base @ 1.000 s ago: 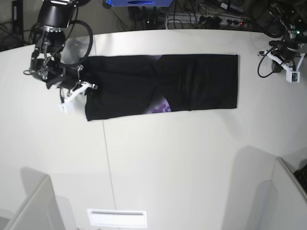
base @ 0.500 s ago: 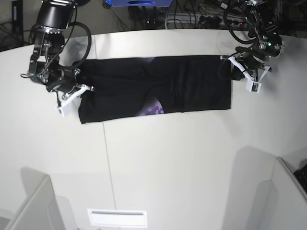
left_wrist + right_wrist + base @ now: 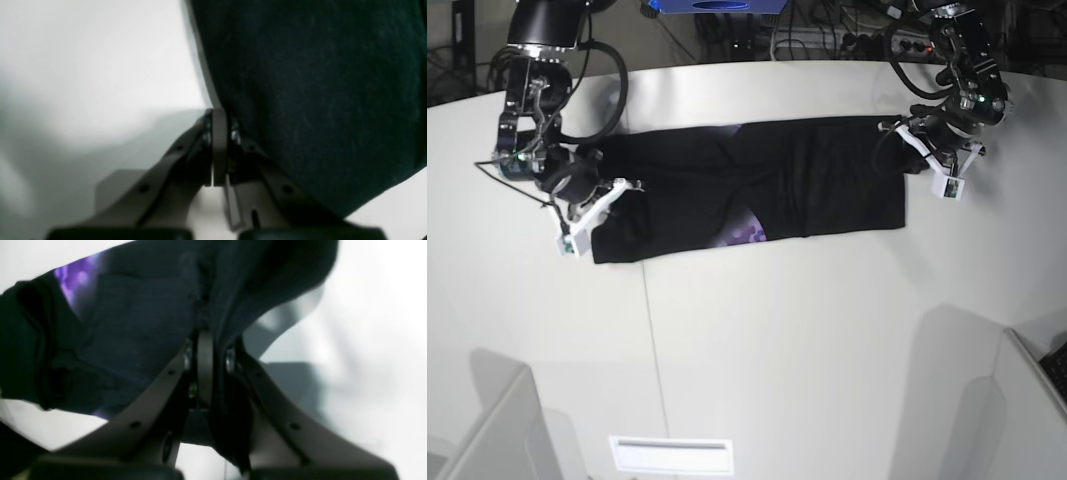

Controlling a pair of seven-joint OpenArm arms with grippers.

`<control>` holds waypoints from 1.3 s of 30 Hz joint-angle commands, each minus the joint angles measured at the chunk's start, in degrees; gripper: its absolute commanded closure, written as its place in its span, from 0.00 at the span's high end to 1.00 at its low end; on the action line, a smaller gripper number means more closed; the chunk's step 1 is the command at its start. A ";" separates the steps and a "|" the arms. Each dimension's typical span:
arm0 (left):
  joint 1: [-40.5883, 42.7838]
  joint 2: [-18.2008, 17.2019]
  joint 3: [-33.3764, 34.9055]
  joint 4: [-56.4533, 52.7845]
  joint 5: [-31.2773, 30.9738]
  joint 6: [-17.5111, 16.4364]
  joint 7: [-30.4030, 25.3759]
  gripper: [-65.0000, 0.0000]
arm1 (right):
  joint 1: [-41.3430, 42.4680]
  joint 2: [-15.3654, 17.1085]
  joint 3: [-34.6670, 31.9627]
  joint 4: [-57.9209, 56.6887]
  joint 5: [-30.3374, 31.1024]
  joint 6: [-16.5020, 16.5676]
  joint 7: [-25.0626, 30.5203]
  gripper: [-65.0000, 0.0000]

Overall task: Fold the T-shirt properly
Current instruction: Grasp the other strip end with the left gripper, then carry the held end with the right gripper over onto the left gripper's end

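The T-shirt (image 3: pixel 757 185) lies on the white table (image 3: pixel 827 340) as a long black band running side to side, in the far half of the table, nearer the far edge than the near one. It is folded lengthwise, mostly plain black on top, with a patch of purple print (image 3: pixel 745 232) showing along its near edge around mid-length and a small sliver of purple at the far edge. The right gripper (image 3: pixel 597 200) is at the end of the band toward the table's left side in the base view; its jaws are pressed together with a thin fold of black cloth pinched between them, seen clearly in the right wrist view (image 3: pixel 206 350), where the cloth rises off the table around the fingers and bunches into creases, purple print visible at the upper left. The left gripper (image 3: pixel 917 150) is at the opposite end of the band, toward the table's right side; in the left wrist view (image 3: pixel 218 133) its jaws are pressed fully together, the black cloth edge lying against the fingers on one side. Whether cloth sits between those closed jaws I cannot tell. A grey seam line (image 3: pixel 642 290) runs across the table surface from near edge toward the shirt.
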 commanded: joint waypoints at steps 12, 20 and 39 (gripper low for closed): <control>-0.52 -0.46 6.93 1.11 -0.73 2.69 -0.67 0.00 | -0.95 -4.32 -5.23 9.11 -0.96 -0.41 0.61 0.00; -0.43 -0.72 6.93 1.11 -0.55 2.69 -0.67 0.00 | -1.65 -4.41 -10.86 10.25 -0.96 -4.99 1.05 0.00; -0.08 -2.13 6.23 1.11 -0.55 2.69 -0.67 0.00 | 1.43 -6.34 -23.43 13.24 -0.96 -11.05 2.19 0.00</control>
